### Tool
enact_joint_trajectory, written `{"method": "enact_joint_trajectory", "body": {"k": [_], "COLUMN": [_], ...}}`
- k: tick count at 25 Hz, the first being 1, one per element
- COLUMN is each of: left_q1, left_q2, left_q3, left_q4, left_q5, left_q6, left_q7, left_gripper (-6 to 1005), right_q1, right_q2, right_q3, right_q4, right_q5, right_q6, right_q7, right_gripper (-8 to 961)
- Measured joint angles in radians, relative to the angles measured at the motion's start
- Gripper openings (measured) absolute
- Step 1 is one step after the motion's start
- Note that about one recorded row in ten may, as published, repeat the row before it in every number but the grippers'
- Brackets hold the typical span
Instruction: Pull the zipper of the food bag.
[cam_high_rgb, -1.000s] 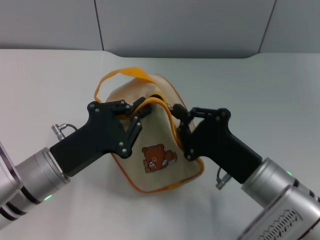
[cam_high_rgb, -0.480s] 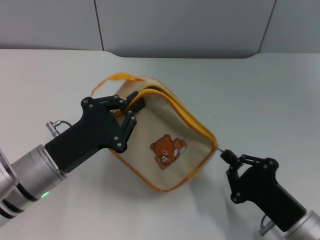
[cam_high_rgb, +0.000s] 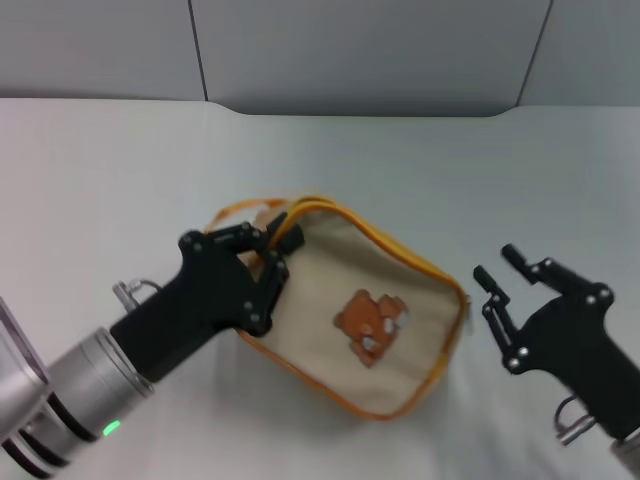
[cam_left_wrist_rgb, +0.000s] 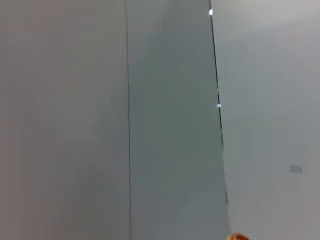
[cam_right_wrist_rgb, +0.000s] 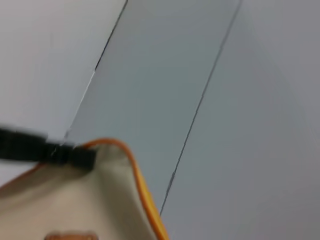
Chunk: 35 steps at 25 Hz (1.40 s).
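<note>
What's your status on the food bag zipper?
Left tool shut on food bag corner. Right tool open, clear of bag. Bag held at a tilt, bear patch up. Nothing in the way.

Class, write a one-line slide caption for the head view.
Left gripper grips the food bag; right gripper open beside it.

A white table (cam_high_rgb: 420, 170) fills most of the head view. Along the table's far edge stands a grey wall (cam_high_rgb: 370, 50) of flat panels, split by thin dark seams (cam_high_rgb: 199, 50), with a darker strip where it meets the table. The same grey panels (cam_right_wrist_rgb: 165, 90) show in both wrist views.
</note>
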Motion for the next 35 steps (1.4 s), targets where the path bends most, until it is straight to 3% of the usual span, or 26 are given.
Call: {"method": "enact_joint_trajectory", "body": {"k": [2, 3, 7, 12, 14, 19, 21, 24, 35], "left_q1": [0.006, 0.006, 0.029, 0.038, 0.041, 0.085, 0.104, 0.113, 0.118], "left_q2": [0.002, 0.002, 0.009, 0.010, 0.010, 0.011, 0.011, 0.012, 0.011], "left_q3": [0.008, 0.008, 0.030, 0.115, 0.176, 0.323, 0.367, 0.397, 0.441], "left_q4": [-0.016, -0.016, 0.049, 0.195, 0.277, 0.464, 0.516, 0.547, 0.564], "left_q5": [0.002, 0.002, 0.011, 0.065, 0.092, 0.111, 0.112, 0.112, 0.112], "left_q6": [-0.009, -0.009, 0.034, 0.100, 0.135, 0.204, 0.216, 0.222, 0.224], "left_q7": [-0.025, -0.025, -0.112, -0.261, -0.338, -0.473, -0.504, -0.529, -0.541], "left_gripper": [151, 152, 160, 343, 423, 633, 710, 826, 832], "right_q1": [0.009, 0.009, 0.037, 0.073, 0.078, 0.124, 0.149, 0.180, 0.196], "right_q2": [0.000, 0.000, -0.001, -0.005, -0.008, -0.045, -0.061, -0.067, -0.053], "right_q3": [-0.021, -0.021, -0.072, -0.179, -0.200, -0.278, -0.306, -0.334, -0.353], "right_q4": [-0.127, -0.127, -0.333, -0.547, -0.574, -0.649, -0.652, -0.655, -0.677], "right_q5": [-0.020, -0.020, -0.090, -0.201, -0.217, -0.304, -0.350, -0.418, -0.470], "right_q6": [-0.041, -0.041, -0.087, -0.153, -0.164, -0.229, -0.269, -0.304, -0.302], "right_q7": [0.276, 0.276, 0.693, 1.033, 1.068, 1.212, 1.236, 1.253, 1.281], "right_gripper": [204, 244, 402, 569, 633, 815, 815, 815, 814]}}
